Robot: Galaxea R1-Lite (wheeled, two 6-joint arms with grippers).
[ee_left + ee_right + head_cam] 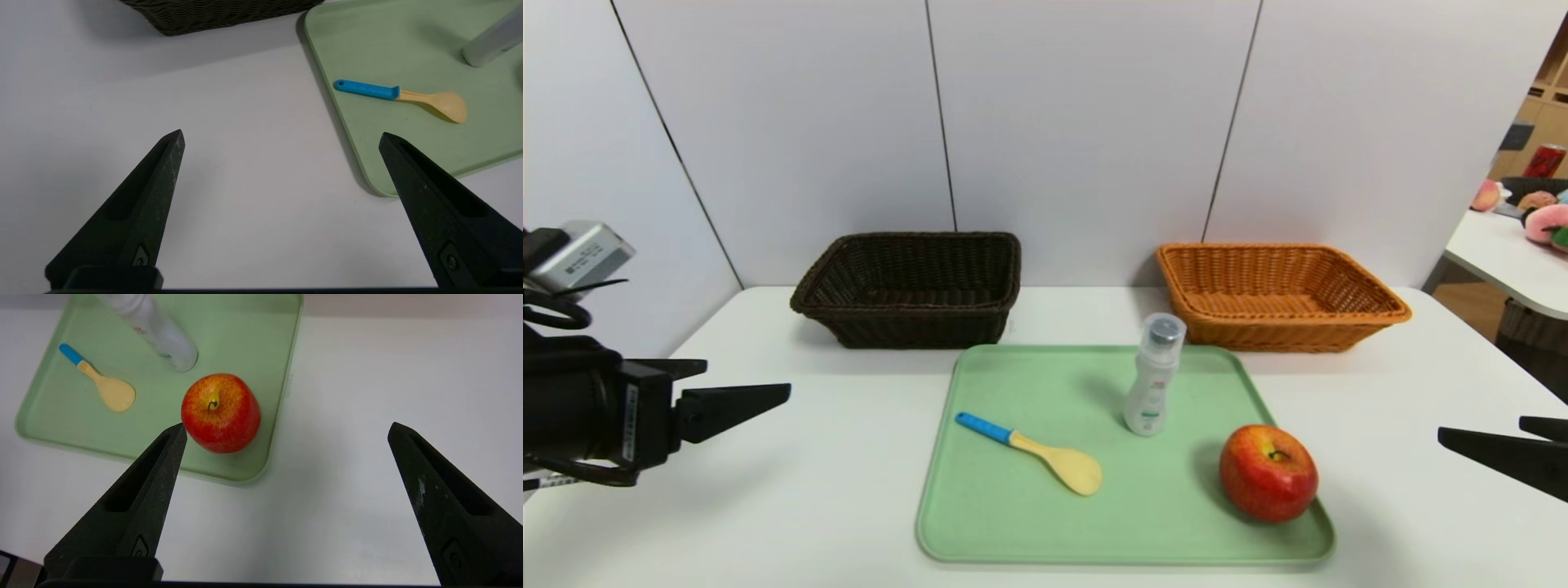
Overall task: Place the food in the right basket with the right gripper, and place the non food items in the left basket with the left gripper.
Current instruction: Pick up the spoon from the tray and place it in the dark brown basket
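Hovering over bare table at far left, the left gripper (281, 139) gaped wide, holding nothing. The dark basket (911, 287) stood behind, beside the tray (1045, 539). On the tray, the spoon (1033, 452) lay flat, blue handle pointing back-left, with nothing between it and the gripper. The bottle (1153, 375) stood upright, the apple (1267, 472) stem-up near the front right corner. The orange basket (1278, 296) sat behind. The right gripper (287, 430) hung wide, empty, at far right.

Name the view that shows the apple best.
Right wrist view: the apple shows close and whole, stem dimple up, on the tray. The head view shows it smaller; the left wrist view misses it.
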